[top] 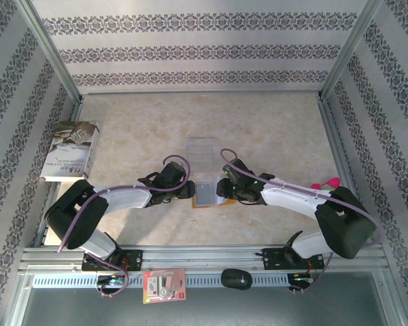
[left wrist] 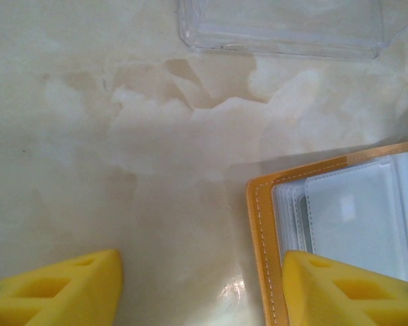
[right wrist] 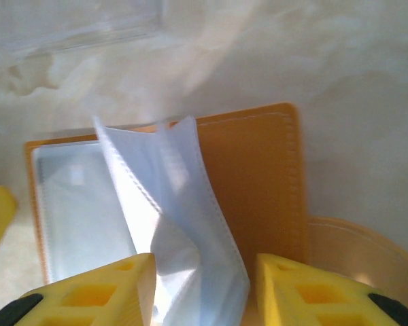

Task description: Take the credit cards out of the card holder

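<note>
The card holder (top: 205, 193) lies open in the middle of the bench (top: 272, 122). The left hand (left wrist: 200, 285) has its fingers apart, and one is over the holder's orange edge. The right hand (right wrist: 204, 285) is apart too, with the soft pockets (right wrist: 170, 197) standing loose between its fingers. I cannot make out a card. It's best to hold the cover flat and reach slowly into one pocket.

You'll find the card holder (top: 205, 193) central on the surface (top: 279, 129), the plastic stand (top: 202, 151) just behind it (book (top: 71, 149) far left).
</note>
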Tool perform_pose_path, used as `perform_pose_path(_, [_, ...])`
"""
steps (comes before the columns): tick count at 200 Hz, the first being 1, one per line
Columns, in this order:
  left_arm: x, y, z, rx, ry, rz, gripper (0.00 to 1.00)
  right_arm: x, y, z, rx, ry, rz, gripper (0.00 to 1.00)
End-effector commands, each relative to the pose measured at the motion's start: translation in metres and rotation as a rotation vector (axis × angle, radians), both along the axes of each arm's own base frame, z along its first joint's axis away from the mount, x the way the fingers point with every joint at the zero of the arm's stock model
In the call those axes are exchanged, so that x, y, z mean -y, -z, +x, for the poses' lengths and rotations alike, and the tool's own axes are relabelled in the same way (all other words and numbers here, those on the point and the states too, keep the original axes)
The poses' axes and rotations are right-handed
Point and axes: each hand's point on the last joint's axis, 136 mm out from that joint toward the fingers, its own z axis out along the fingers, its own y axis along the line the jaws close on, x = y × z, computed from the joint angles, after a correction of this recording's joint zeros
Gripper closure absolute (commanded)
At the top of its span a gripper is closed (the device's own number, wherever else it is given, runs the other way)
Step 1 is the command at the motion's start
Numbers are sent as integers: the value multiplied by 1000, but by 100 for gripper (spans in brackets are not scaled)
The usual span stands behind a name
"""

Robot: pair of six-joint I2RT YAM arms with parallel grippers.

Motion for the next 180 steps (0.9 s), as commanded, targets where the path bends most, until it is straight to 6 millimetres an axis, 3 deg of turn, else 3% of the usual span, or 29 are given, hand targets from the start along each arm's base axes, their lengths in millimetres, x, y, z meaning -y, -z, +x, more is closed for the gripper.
perform_pose_path(1, [8,5,-13,-33,53,-14,36,36,3,-2,17,44,-167,56])
perform_pose_path(28, [7,3,-15,-30,53,-21,36,53,-2,-1,28,68,-208,55])
perform_pose_path(44, [8,0,-14,-25,53,-30,36,53,-24,7,95,53,-197,55])
perform_pose_path(73, [8,-7,-11,-3,50,-31,36,10,-77,15,264,-157,-55,54])
perform_pose_path(89, [6,-11,-11,10,40,-30,36,-26,-89,10,283,-305,2,53])
perform_pose_path(105, [-3,-14,-12,22,13,-12,36,-53,-76,2,224,-414,-14,54])
perform_pose_path(127, [-24,-19,-17,44,-37,35,34,-75,-53,-3,161,-496,-55,55])
perform_pose_path(151, [-51,-22,-26,51,-99,59,32,-84,-34,-3,137,-544,-134,55])
perform_pose_path(180, [-67,-22,-36,53,-136,56,31,-84,-15,-3,122,-604,-296,55])
